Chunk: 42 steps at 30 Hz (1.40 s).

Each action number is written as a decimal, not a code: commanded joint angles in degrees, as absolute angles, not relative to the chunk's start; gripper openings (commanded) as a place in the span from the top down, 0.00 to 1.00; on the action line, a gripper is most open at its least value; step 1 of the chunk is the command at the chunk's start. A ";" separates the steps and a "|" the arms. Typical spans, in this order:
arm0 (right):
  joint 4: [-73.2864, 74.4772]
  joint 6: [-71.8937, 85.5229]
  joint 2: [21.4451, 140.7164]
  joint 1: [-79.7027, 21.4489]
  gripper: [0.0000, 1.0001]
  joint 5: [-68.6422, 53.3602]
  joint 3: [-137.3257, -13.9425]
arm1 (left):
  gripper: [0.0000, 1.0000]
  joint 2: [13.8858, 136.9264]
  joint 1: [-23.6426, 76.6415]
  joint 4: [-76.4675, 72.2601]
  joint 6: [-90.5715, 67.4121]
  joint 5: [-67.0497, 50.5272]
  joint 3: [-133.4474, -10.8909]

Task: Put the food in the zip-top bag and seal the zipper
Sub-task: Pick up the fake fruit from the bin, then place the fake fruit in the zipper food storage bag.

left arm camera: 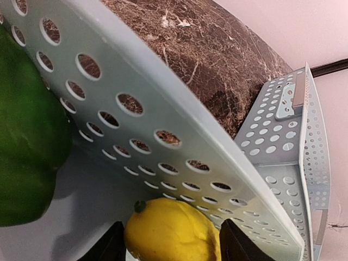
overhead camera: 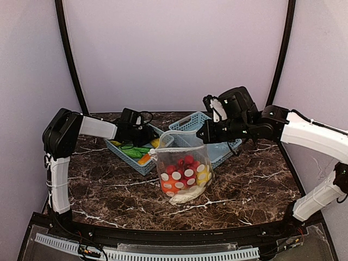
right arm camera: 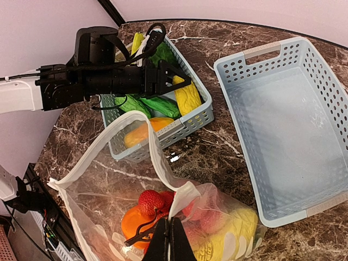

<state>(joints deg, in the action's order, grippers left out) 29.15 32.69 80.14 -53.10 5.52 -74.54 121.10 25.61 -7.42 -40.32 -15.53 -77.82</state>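
We find the left pincer reaching into the basket, part-open astride a lemon; the right pincer, at lower centre, pinches the zip-top bag shut-jawed.

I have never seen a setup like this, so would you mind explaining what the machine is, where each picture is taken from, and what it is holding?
These are two white robot arms bolted at the near edge of a marble-patterned table. One picture looks down from above and behind; the other two come from a camera on each wrist.

The right gripper has its jaws shut on the mouth edge of the zip-top bag, holding it up and open. Inside it lie toy foods, among them a strawberry and an orange piece.

The left gripper reaches into the left basket, its jaws open on either side of a yellow lemon, beside a green pepper. More green and yellow pieces lie there. A second basket to the right is empty.
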 commanded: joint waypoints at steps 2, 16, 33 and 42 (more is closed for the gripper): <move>26.20 33.22 80.49 -52.82 1.00 5.04 -74.09 | 0.46 122.41 25.31 -9.31 -41.89 -17.64 -79.26; 26.18 33.18 80.26 -52.82 1.00 5.11 -74.01 | 0.70 119.09 25.28 -14.16 -43.36 -18.37 -75.64; 26.15 32.92 78.82 -52.82 1.00 6.15 -73.50 | 0.78 95.09 25.43 -23.06 -36.99 -19.67 -59.93; 26.06 32.76 78.79 -52.82 1.00 5.77 -73.65 | 0.79 78.78 31.44 -21.65 -29.83 -22.40 -55.27</move>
